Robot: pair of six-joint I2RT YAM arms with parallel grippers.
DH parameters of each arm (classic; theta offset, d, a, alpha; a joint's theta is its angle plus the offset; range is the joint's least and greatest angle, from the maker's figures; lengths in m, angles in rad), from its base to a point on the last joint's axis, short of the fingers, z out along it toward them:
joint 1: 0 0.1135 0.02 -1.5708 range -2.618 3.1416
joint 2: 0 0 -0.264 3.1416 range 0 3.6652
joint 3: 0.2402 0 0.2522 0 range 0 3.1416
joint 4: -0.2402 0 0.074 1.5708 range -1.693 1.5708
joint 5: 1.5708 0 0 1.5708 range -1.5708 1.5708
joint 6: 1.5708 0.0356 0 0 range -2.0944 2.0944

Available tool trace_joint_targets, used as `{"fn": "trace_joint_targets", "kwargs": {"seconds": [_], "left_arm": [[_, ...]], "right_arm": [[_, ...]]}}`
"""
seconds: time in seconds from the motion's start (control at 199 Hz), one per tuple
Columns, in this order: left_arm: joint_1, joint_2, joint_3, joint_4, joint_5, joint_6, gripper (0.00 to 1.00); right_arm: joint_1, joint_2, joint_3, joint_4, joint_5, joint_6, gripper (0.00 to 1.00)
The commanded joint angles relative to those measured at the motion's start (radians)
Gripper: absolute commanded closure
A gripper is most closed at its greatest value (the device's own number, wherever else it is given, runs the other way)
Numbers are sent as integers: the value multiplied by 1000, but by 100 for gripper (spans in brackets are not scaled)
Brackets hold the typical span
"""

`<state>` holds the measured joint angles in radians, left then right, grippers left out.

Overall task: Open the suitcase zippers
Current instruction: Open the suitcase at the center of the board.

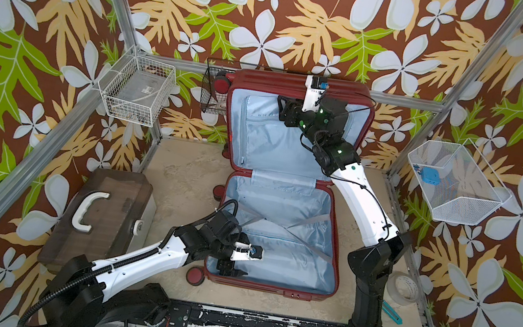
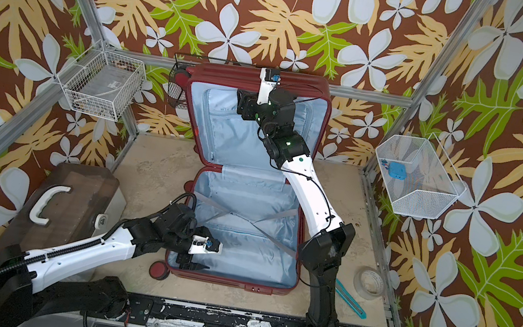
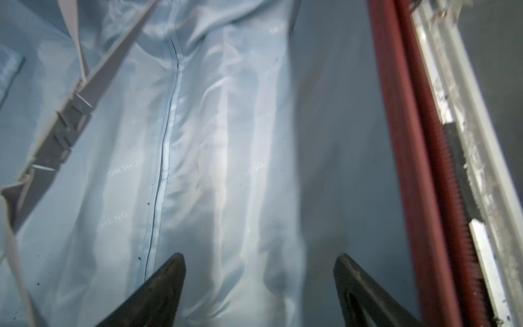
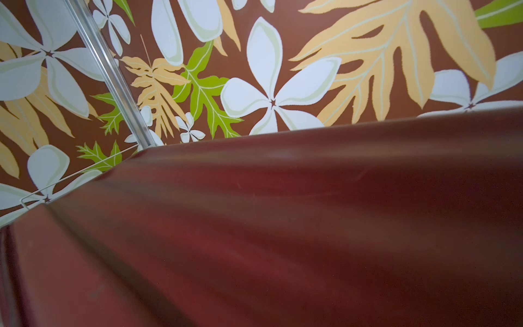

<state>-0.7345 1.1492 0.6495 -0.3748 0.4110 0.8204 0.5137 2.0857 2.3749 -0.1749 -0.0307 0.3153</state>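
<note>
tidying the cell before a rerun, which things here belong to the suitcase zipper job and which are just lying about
Job:
dark-red suitcase
zipper band
left gripper

Lying about:
brown box with white handle
tape roll
teal tool
white wire basket
white mesh basket
black wire basket

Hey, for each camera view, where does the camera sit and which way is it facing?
Both top views: high overhead, looking down on the open suitcase; both arms show.
Left wrist: on the left arm inside the suitcase, facing along the lining and zipper; the open left hand shows.
Right wrist: at the top of the raised lid, facing over it toward the flowered wall; no robot part shows.
Shared: every view shows the suitcase.
</note>
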Motion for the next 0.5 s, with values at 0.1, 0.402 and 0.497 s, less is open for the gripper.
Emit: {"fn": "trace_joint_targets", "kwargs": {"seconds": [0.1, 0.402, 0.497], "left_arm": [[-44, -2, -77, -53, -16, 37, 38], [-51, -22, -93, -65, 15, 17, 51], [-51, -31, -77, -65, 12, 10, 45]], "right_arm": [[-30, 52, 64, -38, -15, 32, 30], [-44, 80, 76, -33, -48, 30, 30], [-44, 55, 61, -69, -73, 35, 28]]}}
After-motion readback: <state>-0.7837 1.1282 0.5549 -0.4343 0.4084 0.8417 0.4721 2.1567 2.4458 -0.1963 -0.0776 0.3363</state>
